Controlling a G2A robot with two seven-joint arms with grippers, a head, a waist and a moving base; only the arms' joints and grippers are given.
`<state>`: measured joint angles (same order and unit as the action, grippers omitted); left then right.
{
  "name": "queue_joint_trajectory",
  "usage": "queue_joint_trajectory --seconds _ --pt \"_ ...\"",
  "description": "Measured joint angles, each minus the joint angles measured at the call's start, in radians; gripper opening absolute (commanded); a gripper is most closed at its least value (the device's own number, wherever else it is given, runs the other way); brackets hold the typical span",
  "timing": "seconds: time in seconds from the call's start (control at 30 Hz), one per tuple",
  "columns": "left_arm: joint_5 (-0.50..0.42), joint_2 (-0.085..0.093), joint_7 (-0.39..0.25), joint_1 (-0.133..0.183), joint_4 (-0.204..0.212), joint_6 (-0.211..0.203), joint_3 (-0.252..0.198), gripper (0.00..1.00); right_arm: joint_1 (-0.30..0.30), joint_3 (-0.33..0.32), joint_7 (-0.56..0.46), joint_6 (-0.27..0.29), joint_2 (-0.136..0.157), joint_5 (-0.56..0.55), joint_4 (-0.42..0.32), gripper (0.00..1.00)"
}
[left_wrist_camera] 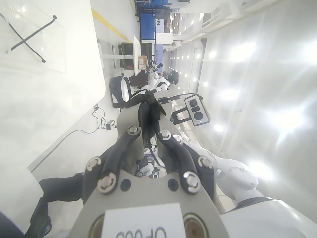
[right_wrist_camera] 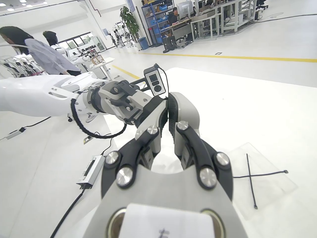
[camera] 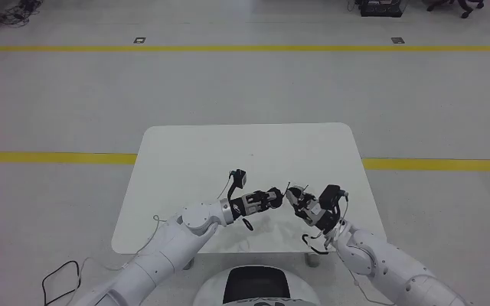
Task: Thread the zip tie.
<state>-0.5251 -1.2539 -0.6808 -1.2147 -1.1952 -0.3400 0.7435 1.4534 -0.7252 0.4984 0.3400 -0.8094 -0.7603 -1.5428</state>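
Two black zip ties lie crossed on a clear sheet (right_wrist_camera: pixel 275 189) on the white table (camera: pixel 245 153): one zip tie (right_wrist_camera: pixel 252 192) runs across the other (right_wrist_camera: pixel 267 174). The left wrist view shows the same pair (left_wrist_camera: pixel 29 35) on the sheet (left_wrist_camera: pixel 55 53). Both grippers meet tip to tip above the table's front middle, away from the ties. My left gripper (camera: pixel 277 198) (left_wrist_camera: pixel 148 105) is shut, pads pressed together. My right gripper (camera: pixel 292 199) (right_wrist_camera: pixel 168 111) is shut too, facing it. I see another thin black zip tie held where the gripper tips meet.
The far half of the table (camera: pixel 253 145) is bare white surface. Both arms come in over the table's front edge (camera: pixel 230 251). A power brick and cable (right_wrist_camera: pixel 89 172) lie on the floor beside the table.
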Motion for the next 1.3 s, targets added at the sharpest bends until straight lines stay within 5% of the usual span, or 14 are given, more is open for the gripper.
queue_joint_trajectory --seconds 0.5,1.3 --pt "-0.045 0.001 -0.025 -0.007 0.019 0.0 0.037 0.0 0.001 0.017 0.096 0.0 0.047 0.005 0.008 1.0" --pt "-0.052 -0.003 -0.027 -0.004 0.035 0.0 0.033 0.0 -0.003 0.024 0.1 0.0 0.047 0.004 0.009 1.0"
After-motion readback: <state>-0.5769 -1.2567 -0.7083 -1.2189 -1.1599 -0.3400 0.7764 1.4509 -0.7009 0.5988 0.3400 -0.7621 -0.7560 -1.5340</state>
